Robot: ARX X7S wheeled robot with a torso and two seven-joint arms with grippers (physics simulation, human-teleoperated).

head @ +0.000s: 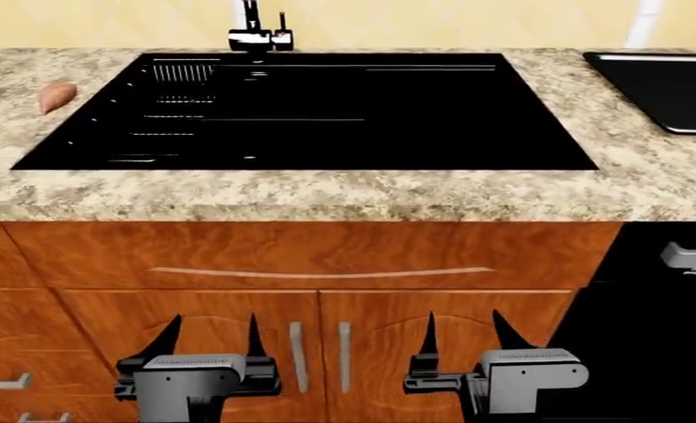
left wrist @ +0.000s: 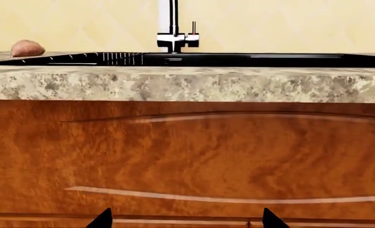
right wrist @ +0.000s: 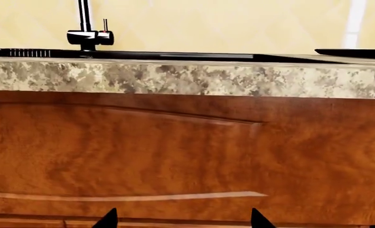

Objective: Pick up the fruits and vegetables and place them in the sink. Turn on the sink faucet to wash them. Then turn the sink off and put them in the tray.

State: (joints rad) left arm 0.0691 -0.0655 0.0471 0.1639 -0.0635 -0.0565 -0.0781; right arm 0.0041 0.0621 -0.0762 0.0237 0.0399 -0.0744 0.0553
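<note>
Below the counter, 2 empty grippers, left (head: 207, 339) and right (head: 462, 335), hang spread-jawed; sweet potato (head: 56, 95) lies far up-left, untouched.

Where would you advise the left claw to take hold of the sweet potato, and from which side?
Probably across the middle of the sweet potato, coming down from above. It lies flat on the counter left of the sink, long and tapered, so closing across its narrow width suits the open left claw.

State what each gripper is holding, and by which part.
Nothing. The left gripper and right gripper are both open and empty, low before the cabinet.
</note>
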